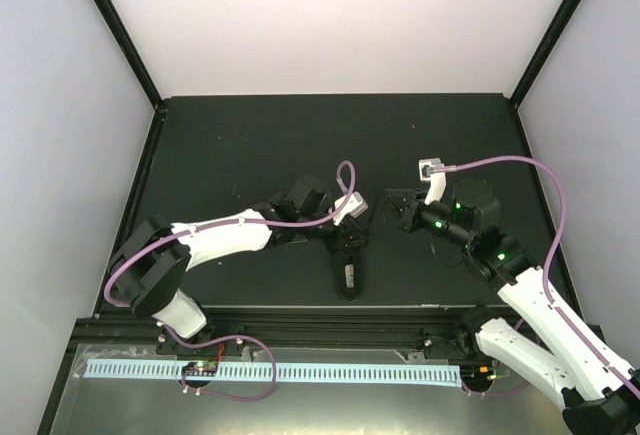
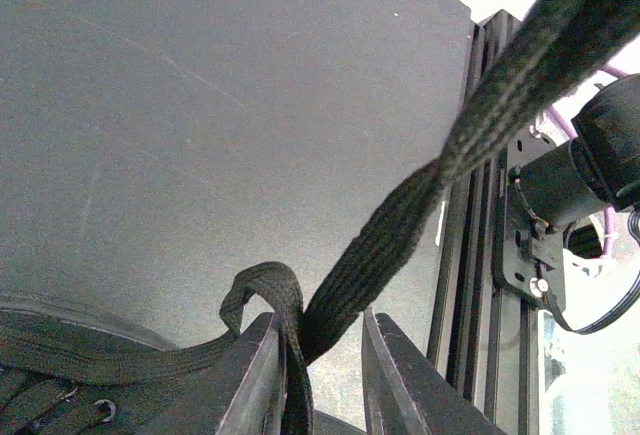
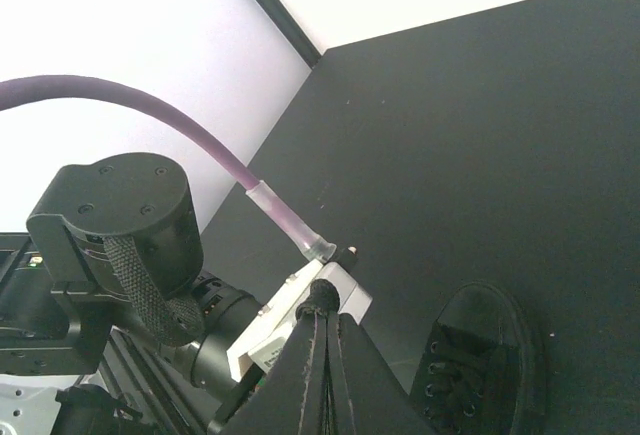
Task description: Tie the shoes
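The black shoe (image 1: 349, 267) lies on the black table mat, toe toward the far side, with a pale patch on its insole. It also shows in the right wrist view (image 3: 482, 367) and at the bottom left of the left wrist view (image 2: 60, 355). My left gripper (image 1: 353, 229) hovers over the shoe's laced front. Its jaws (image 2: 320, 333) stand apart, with a lace loop (image 2: 268, 290) draped against the left finger. A taut lace (image 2: 480, 105) runs up between them toward the right. My right gripper (image 1: 400, 207) (image 3: 325, 307) is shut on that lace's end (image 3: 322, 295), right of the shoe.
A black aluminium frame rail (image 1: 320, 313) runs along the table's near edge and shows in the left wrist view (image 2: 480, 255). White walls with black corner posts (image 1: 120, 30) enclose the mat. The left arm's wrist and purple cable (image 3: 230, 165) sit close in front of the right gripper.
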{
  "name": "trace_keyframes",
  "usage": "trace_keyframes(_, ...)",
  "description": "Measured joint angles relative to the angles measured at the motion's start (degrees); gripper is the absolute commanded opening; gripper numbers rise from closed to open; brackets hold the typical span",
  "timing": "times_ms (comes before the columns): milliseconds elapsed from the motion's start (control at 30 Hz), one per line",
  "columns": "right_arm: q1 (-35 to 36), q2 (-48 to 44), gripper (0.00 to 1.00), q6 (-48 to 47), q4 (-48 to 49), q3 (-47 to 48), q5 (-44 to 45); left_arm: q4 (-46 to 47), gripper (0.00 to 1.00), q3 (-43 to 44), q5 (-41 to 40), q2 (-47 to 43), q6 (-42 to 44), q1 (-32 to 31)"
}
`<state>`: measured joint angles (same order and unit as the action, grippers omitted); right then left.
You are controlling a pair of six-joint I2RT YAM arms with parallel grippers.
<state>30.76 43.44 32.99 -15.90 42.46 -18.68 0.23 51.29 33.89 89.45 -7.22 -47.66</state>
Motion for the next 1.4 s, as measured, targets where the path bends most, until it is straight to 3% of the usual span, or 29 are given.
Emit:
trace_keyframes(300,0.0,0.2,0.02,-0.1,0.5,0.0,-1.4,0.0,0.21,0.1,0.0,1.2,0.2,0.0)
trace_keyframes(500,0.0,1.2,0.02,-0.2,0.6,0.0,-2.6,1.2,0.02,0.2,-2.1,1.3,0.2,-0.5)
trace_keyframes(900,0.0,8.8,0.02,-0.5,3.0,0.0,-1.0,8.0,0.02,-6.6,-5.5,-4.0,0.1,-0.9)
trace_keyframes(1000,0.0,14.8,0.13,-1.1,4.4,0.1,0.0,8.9,0.02,-7.6,-5.5,-4.5,-0.4,-0.9)
trace_keyframes(1100,0.0,21.4,0.48,-1.3,4.9,1.0,0.4,9.9,0.02,-8.4,-5.5,-5.0,-1.3,-0.9)
trace_keyframes(1167,0.0,25.3,0.64,-1.8,5.4,1.9,0.5,10.6,0.02,-9.2,-5.5,-5.6,-2.0,-0.9)
trace_keyframes(1300,0.0,28.2,0.79,-3.0,5.5,2.9,1.6,11.2,0.02,-9.7,-5.7,-6.3,-3.6,-0.9)
trace_keyframes(1400,0.0,26.2,0.81,-3.4,5.1,2.6,3.3,11.3,0.02,-9.8,-6.4,-6.3,-4.5,-0.9)
